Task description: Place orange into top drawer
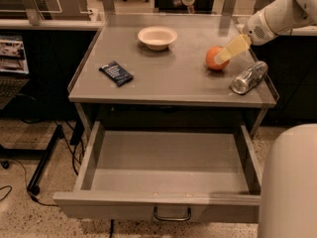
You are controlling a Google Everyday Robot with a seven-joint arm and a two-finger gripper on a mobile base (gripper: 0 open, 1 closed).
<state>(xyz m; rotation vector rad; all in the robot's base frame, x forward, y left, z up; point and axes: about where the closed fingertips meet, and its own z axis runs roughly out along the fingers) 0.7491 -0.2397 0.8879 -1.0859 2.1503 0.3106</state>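
The orange [213,59] sits on the grey table top [168,78] at the right, behind the silver can. My gripper [231,49] reaches in from the upper right on the white arm, and its yellowish tip overlaps the orange's upper right side. I cannot tell whether it touches the fruit. The top drawer [163,206] is pulled wide open below the table top. Its inside shows nothing in it, and its curved handle [172,215] is at the centre of the front panel.
A silver can [248,77] lies on its side near the table's right edge. A white bowl [157,36] stands at the back centre. A dark snack packet [116,73] lies at the left. A white part of the robot [290,182] fills the lower right corner.
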